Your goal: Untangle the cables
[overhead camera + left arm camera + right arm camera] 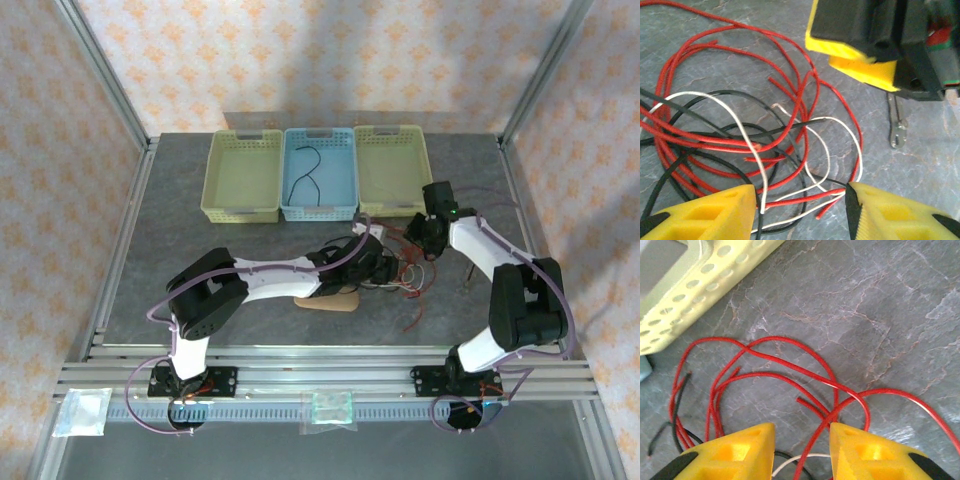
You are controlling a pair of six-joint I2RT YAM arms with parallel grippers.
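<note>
The cables [408, 270] lie as a tangle of red, black and white wires on the grey table, between the two grippers. In the left wrist view, red loops [735, 125] cross black [700, 97] and white [747, 135] strands. My left gripper [801, 197] is low over the tangle's edge and open, with red, white and black strands lying in the gap between its yellow fingers [715, 210]. My right gripper [801, 432] is open over red loops [780, 360]; one red wire and a white wire [800, 460] pass between its fingers. Another black cable [305, 175] lies in the blue basket.
Three baskets stand at the back: yellow-green [215, 185], blue [345, 210] and yellow-green [375, 190], the last close to my right gripper [428, 240]. A tan oval pad [327, 303] lies under the left arm. A small metal piece [897, 127] lies beside the tangle.
</note>
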